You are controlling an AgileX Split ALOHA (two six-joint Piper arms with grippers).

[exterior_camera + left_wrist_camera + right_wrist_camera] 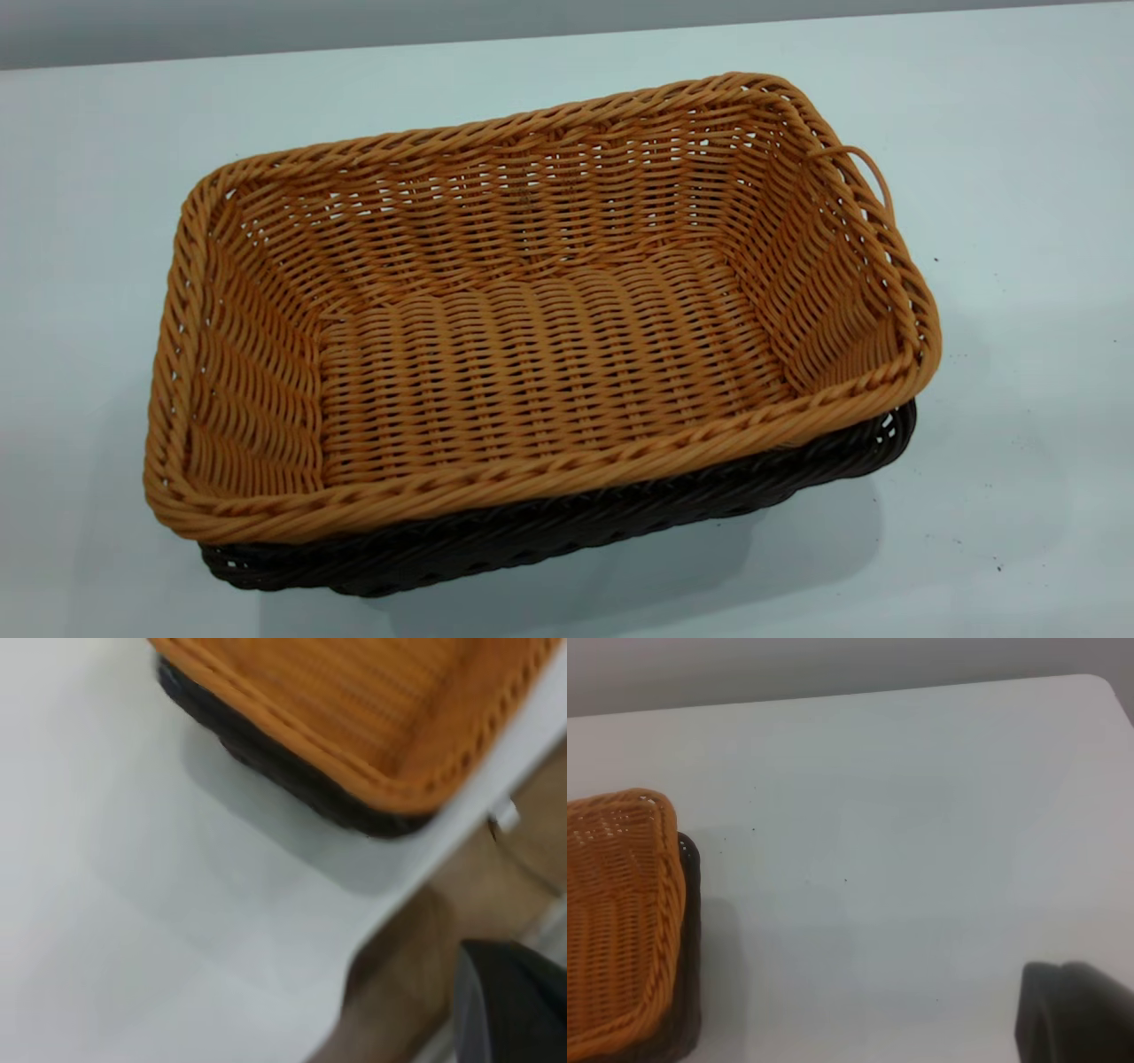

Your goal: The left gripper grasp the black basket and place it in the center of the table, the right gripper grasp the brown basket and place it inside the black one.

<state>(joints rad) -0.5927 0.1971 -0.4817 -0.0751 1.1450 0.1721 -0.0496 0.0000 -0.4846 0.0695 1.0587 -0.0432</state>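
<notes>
The brown basket (532, 337) sits nested inside the black basket (567, 523) on the white table (1019, 399); only the black one's lower wall and rim show beneath it. A loose strand (864, 168) loops off the brown rim. Neither gripper appears in the exterior view. In the left wrist view, a dark part of my left gripper (509, 1005) hangs past the table edge, apart from the brown basket (381, 700) and the black basket (292, 771). The right wrist view has a dark part of my right gripper (1076, 1014) over bare table, well away from the brown basket (616, 912) and the black basket (689, 930).
The table edge runs close beside the baskets in the left wrist view, with brown floor (416, 948) beyond it and a small white fitting (505, 815) at the edge. A rounded table corner (1099, 687) shows in the right wrist view. A grey wall (266, 27) lies behind.
</notes>
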